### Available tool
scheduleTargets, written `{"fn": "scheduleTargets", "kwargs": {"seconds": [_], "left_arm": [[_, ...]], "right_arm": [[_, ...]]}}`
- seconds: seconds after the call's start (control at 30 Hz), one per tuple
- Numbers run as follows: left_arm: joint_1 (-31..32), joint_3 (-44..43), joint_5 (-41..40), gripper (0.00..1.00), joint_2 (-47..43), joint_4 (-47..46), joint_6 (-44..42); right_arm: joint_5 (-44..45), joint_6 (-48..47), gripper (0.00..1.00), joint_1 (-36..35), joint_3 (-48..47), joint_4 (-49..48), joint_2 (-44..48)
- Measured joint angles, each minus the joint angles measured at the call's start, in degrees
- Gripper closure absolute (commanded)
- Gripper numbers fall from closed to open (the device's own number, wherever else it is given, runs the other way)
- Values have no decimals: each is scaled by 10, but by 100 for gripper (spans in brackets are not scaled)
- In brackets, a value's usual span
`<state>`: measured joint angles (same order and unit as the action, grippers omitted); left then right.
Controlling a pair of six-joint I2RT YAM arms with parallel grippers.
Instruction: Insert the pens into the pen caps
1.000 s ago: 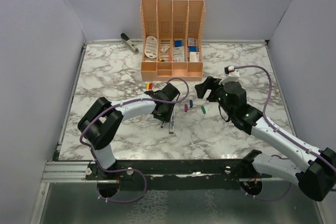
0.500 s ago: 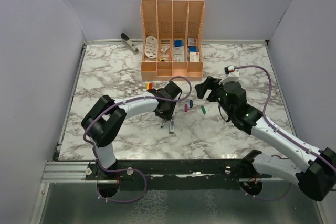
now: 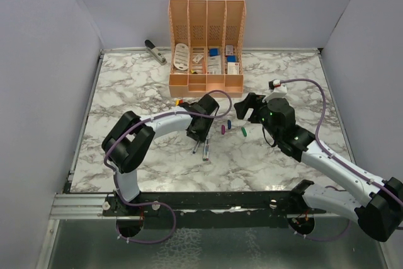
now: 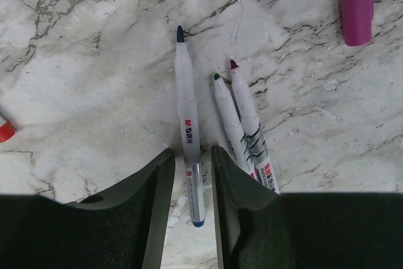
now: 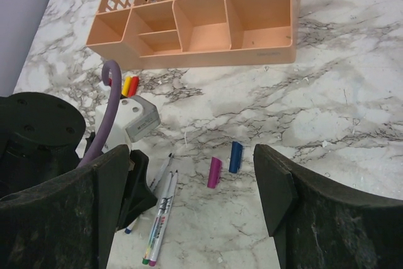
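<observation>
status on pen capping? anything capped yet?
Done: nothing; the three pens in view all have bare tips. In hand: the left gripper has its jaws either side of the blue-tipped pen lying on the table, slim gaps showing, not yet clamped. The right gripper hangs open and empty over the purple cap and blue cap. Left: every insertion; the green-tipped pen and red-tipped pen lie alongside.

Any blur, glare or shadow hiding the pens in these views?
Left wrist: sharp, evenly lit, no glare; the blue-tipped pen reads clearly. Right wrist: table crisp, its own fingers dark and grainy. Top external: even light, pens small but visible.
</observation>
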<state>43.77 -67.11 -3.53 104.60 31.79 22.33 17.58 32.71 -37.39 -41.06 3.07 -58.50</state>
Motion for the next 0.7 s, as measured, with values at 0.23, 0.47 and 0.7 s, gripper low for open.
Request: {"fn": "scheduleTargets", "kwargs": {"seconds": [0.23,0.47,0.7], "left_arm": [[-26,-13,18,67,9,16,-20],[-32,-24,27,68,17,28,-37],[-34,-34,32,69,25,40,-54]], "right_arm": [[2,0,21,0,0,0,0],[4,0,21,0,0,0,0],[11,0,21,0,0,0,-5]]}}
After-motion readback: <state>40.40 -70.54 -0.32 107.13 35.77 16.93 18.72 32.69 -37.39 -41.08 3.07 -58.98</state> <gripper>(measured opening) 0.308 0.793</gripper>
